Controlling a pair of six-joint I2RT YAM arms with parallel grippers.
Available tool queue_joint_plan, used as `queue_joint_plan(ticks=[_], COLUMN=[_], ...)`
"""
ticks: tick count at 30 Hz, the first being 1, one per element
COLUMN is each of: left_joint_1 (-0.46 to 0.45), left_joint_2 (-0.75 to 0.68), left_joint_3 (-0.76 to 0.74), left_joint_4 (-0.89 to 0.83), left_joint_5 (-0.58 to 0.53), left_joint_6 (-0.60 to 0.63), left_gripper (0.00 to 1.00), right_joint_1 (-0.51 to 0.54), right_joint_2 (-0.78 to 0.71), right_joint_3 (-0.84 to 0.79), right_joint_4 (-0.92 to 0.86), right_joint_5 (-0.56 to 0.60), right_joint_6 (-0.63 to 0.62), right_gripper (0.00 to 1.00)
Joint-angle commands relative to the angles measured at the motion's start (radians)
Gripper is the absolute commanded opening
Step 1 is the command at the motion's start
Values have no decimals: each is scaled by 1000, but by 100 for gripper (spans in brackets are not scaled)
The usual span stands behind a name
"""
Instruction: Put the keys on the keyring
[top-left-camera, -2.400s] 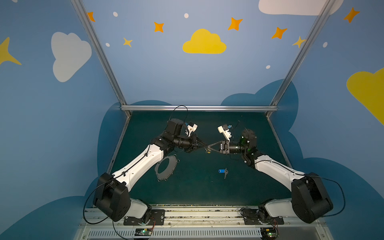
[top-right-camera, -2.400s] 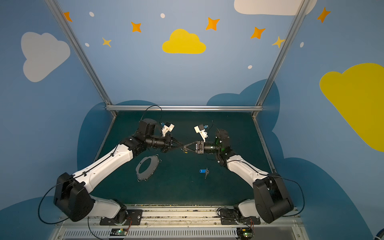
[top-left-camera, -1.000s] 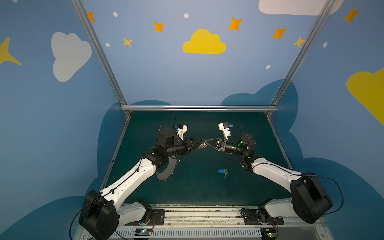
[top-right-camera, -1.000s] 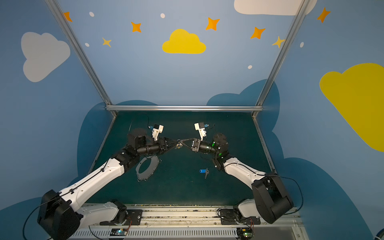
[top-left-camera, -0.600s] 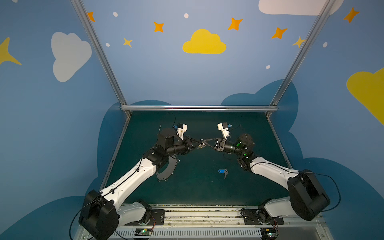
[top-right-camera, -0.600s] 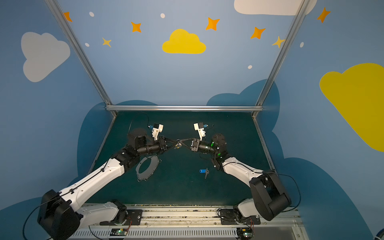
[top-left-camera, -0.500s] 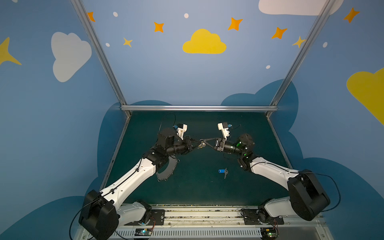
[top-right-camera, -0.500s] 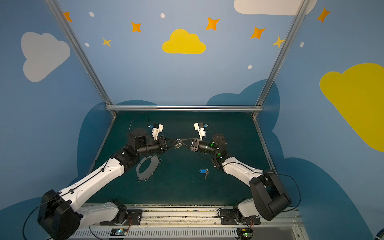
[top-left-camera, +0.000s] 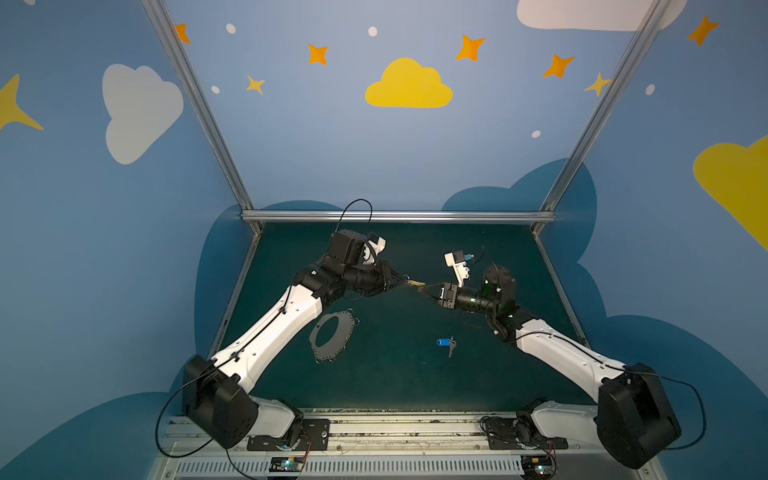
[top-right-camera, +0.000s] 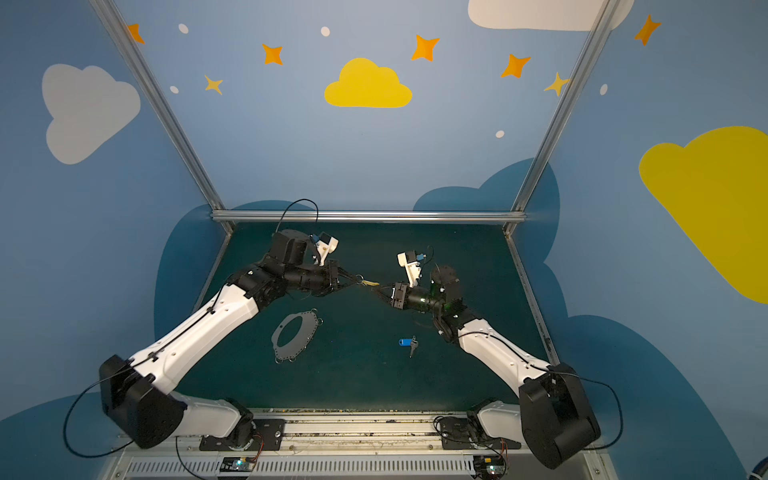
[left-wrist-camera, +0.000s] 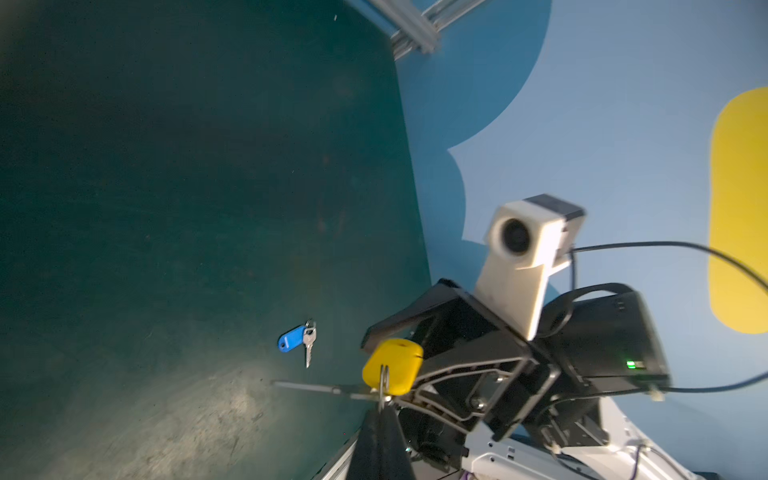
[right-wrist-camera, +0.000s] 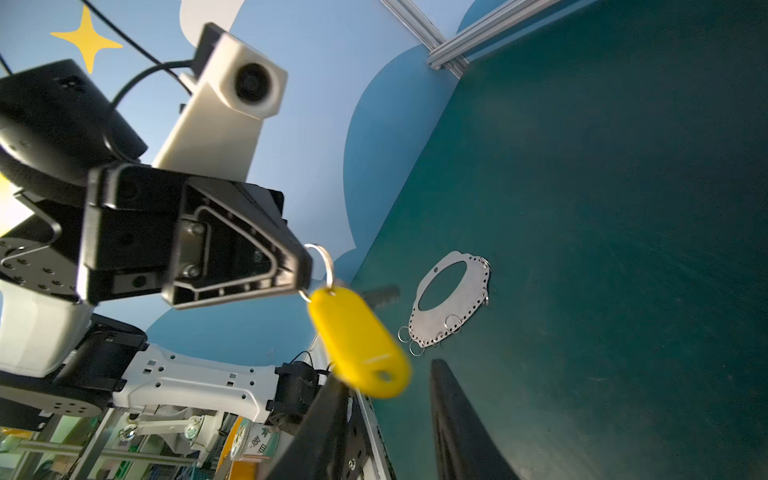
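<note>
Hanging above the green mat, the yellow-tagged key is pinched by its split ring in the closed left gripper. Its tag runs lengthwise toward the right gripper, whose jaws stand apart just at the tag's far end. There are two keys: the blue-tagged key lies flat, blade toward the front edge. One keyring lies flat beside the left arm, well apart from both keys.
</note>
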Motion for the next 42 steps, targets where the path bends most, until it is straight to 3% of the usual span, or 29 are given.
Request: queue_joint_plan(ticks=[1,10,13,16,20,24,28,42], left_joint_1=[2,2,1,2,1,2,0,-20], left_joint_2=[42,73,73,73,78,76,70,84], left_joint_3=[36,80,77,74,71,63,53,-2], left_joint_4=[-167,-249,-243,-234,-230,-214,-208,-163], left_joint_5=[62,51,33,38,50,73,94,146], left_joint_6=[82,113,101,92,84,73,70,50], left_gripper=[4,4,4,4,4,4,4,4], right_joint_1=[-5,4,21,51,126,158,159,155], right_joint_2=[-14,9,31,8,-38,-29,-24,-9], right_joint_3=[-16,-30,-7,-11,-7,13,21,32], right_joint_4=[-47,40,-9,-83,-208,-245,-251,-176], right_joint_5=[-25,-115,-138,-74,96,183,298,314], right_joint_6=[-44,-3,-37,-109,-253,-287,-257,-208], right_gripper=[33,23,26,35,41,41,34,25])
